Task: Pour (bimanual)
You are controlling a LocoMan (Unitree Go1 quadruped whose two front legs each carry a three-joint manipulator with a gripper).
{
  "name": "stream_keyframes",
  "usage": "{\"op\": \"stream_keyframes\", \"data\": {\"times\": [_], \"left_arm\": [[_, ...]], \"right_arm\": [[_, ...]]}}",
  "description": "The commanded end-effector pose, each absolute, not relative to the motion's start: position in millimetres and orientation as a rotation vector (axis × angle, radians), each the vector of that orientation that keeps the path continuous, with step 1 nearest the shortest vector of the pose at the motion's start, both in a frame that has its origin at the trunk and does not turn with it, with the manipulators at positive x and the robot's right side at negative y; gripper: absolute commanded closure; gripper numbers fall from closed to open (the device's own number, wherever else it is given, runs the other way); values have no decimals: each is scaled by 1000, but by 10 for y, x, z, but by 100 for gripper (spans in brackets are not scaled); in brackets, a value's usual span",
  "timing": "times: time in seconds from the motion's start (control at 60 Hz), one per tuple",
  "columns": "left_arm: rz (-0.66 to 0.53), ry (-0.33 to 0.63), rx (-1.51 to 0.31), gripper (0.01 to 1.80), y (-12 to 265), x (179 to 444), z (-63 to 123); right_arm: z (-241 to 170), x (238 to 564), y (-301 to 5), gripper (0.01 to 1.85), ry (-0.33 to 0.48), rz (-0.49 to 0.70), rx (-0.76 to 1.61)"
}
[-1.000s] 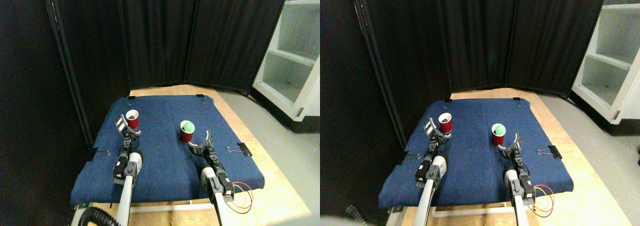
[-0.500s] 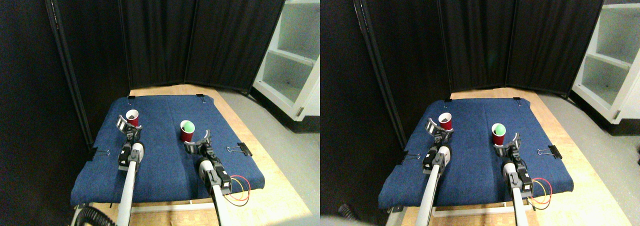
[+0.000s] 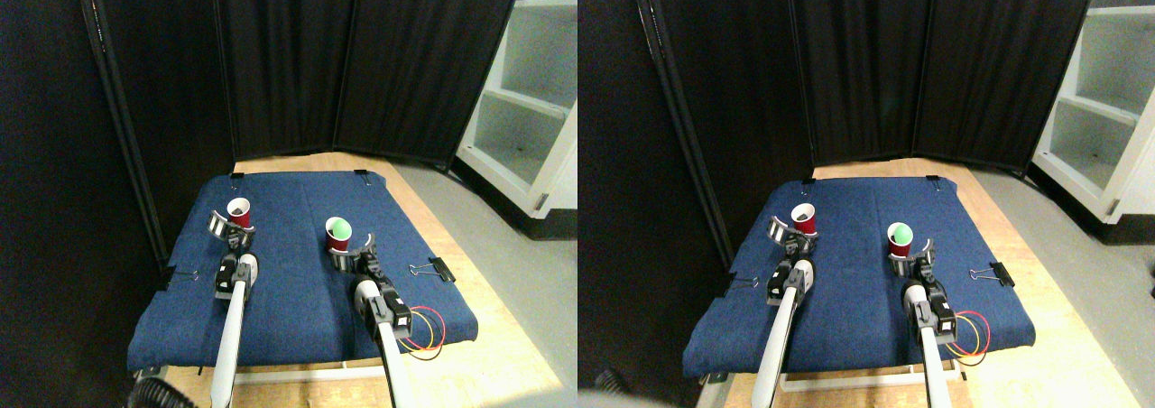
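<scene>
Both claws spread wide: the left gripper [image 3: 229, 230] partly hides its red cup [image 3: 239, 213], and the right gripper [image 3: 351, 254] masks the base of the green-filled red cup [image 3: 337, 236].

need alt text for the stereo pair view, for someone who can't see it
Two robot grippers reach toward two upright red cups on a blue cloth: the left gripper is at the left cup, which holds something dark, and the right gripper is at the right cup, which holds something green. Black curtains hang behind, and white shelves stand at right.
</scene>
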State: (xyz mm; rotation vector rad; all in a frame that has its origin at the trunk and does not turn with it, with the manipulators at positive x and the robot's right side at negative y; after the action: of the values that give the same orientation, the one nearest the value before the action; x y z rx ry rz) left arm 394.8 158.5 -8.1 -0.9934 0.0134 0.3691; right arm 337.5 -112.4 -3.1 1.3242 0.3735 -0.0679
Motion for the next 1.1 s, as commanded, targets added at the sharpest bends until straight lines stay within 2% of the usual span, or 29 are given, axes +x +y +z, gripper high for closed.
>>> {"op": "stream_keyframes", "data": {"times": [0.017,0.15,0.217,0.467,0.7,0.967,1.1], "left_arm": [[364,-5,-1025,57,1574,4008,-67],[371,-8,-1084,65,1551,4067,-51],[372,-11,-1094,65,1551,4101,-56],[374,-3,-1084,66,1507,4141,-70],[388,-2,-1117,68,1464,4161,-161],[394,8,-1175,63,1482,4181,-281],[388,12,-1267,67,1480,4182,-338]], "right_arm": [[2,3422,-1087,93,351,-37,1362],[19,3428,-1093,93,354,-28,1385],[22,3427,-1098,90,349,-31,1396],[19,3432,-1090,98,358,-17,1435],[31,3467,-1028,95,379,7,1441],[14,3477,-973,94,390,-11,1486],[-1,3474,-971,90,384,-12,1494]]}}
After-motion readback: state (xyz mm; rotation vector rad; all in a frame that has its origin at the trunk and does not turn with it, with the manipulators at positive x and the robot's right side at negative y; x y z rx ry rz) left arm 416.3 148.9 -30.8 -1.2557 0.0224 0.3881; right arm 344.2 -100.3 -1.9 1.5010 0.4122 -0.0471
